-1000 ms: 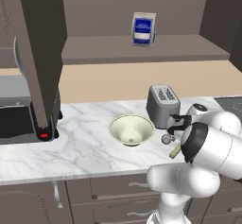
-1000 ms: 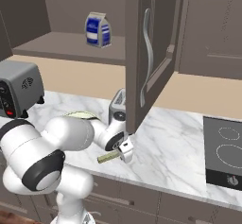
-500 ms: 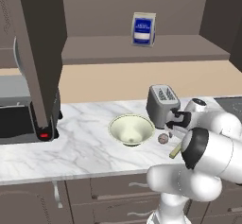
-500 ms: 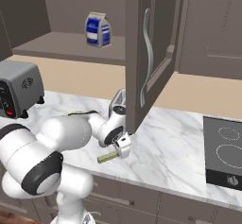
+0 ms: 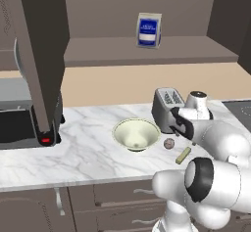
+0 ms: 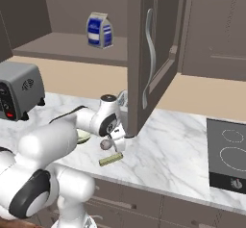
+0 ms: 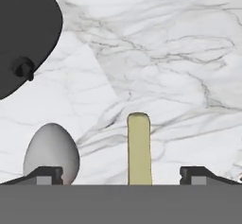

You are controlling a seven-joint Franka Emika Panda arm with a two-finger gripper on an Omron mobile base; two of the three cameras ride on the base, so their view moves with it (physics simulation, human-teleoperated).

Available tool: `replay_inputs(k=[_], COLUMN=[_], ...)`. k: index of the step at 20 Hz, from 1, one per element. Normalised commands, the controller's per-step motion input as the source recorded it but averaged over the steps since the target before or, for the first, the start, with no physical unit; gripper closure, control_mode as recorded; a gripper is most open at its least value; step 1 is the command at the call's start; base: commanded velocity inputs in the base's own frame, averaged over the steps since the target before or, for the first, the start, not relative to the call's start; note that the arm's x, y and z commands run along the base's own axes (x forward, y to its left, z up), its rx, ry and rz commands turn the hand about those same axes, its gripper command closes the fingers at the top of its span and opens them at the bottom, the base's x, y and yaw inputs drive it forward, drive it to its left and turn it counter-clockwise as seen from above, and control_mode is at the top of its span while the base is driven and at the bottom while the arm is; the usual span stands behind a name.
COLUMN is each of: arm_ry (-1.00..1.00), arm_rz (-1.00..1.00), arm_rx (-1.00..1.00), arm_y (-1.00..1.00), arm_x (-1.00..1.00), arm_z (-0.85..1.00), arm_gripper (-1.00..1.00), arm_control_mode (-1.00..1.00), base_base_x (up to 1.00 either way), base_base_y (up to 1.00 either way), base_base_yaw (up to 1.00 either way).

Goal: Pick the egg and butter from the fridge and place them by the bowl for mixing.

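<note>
The butter (image 6: 110,159) lies flat on the marble counter (image 6: 173,155), just beside the egg (image 6: 105,145), below the open-jawed gripper (image 6: 118,138).

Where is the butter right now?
The butter lies flat on the marble counter, right of the bowl beside the egg, below the open gripper.

Toaster (image 5: 166,107): silver, centre right of the left base view, on the marble counter (image 5: 83,148).
Milk carton (image 5: 148,30): blue and white, upper centre, upright on the open shelf (image 5: 103,55).
Microwave (image 6: 19,96): grey, left edge of the right base view.
Cooktop (image 6: 228,158): black, right edge.
</note>
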Motion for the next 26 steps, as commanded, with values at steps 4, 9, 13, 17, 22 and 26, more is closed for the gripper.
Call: replay_inputs(k=[4, 9, 13, 17, 22, 26], arm_ry=[0.0, 0.0, 0.0, -0.01, -0.05, -0.03], arm_rz=[-0.01, 0.07, 0.16, 0.17, 0.21, 0.21], arm_rx=[-0.08, -0.03, -0.06, -0.05, -0.08, -0.06], arm_y=[0.2, 0.26, 0.26, 0.23, 0.25, 0.24], arm_x=[-0.27, -0.3, -0.31, -0.34, -0.34, -0.33], arm_z=[0.49, 0.52, 0.52, 0.51, 0.45, 0.4], arm_gripper=[-1.0, -1.0, -1.0, -1.0, -1.0, -1.0], arm_control_mode=[-1.0, -1.0, -1.0, -1.0, -1.0, -1.0], base_base_x=[0.0, 0.0, 0.0, 0.0, 0.0, 0.0], base_base_y=[0.0, 0.0, 0.0, 0.0, 0.0, 0.0], base_base_yaw=[0.0, 0.0, 0.0, 0.0, 0.0, 0.0])
